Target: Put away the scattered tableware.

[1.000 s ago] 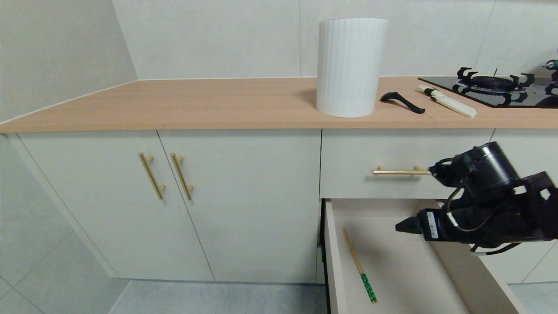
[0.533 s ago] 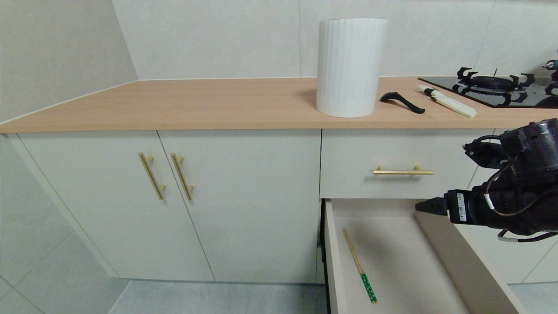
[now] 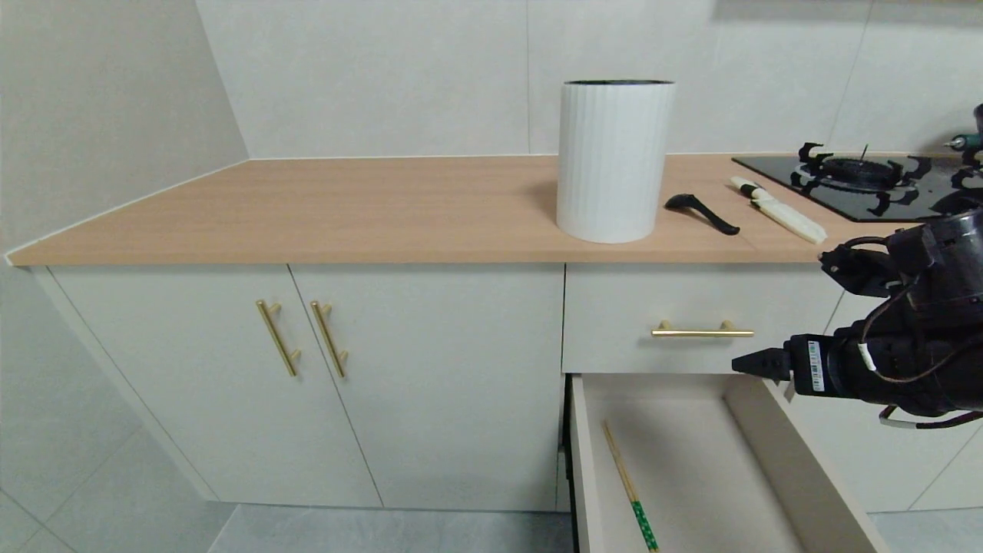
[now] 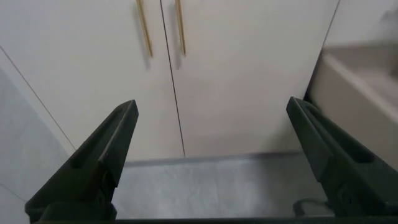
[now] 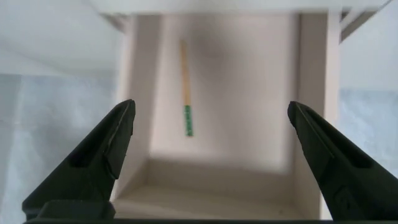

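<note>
Right end effector point(image 5: 211, 112) wide apart, level above open drawer point(image 3: 768, 438) with chopsticks point(image 3: 626, 484)

on table point(image 3: 345, 207): container point(image 3: 614, 161), scoop point(image 3: 700, 212) just right of it, wrapped utensil point(image 3: 777, 209) right of that, stove point(image 3: 860, 173) far right. open drawer point(image 3: 581, 461) below, chopsticks point(image 3: 628, 485) in it by left wall. right hand point(image 3: 749, 362) above its right wall.

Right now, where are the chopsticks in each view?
Head view: chopsticks lie on the open drawer's floor, near its left wall, green end frontward.
Right wrist view: chopsticks seen from above, in the drawer.
Left wrist view: faces the cabinet doors; drawer alongside.
Shared landmark: the open drawer.
</note>
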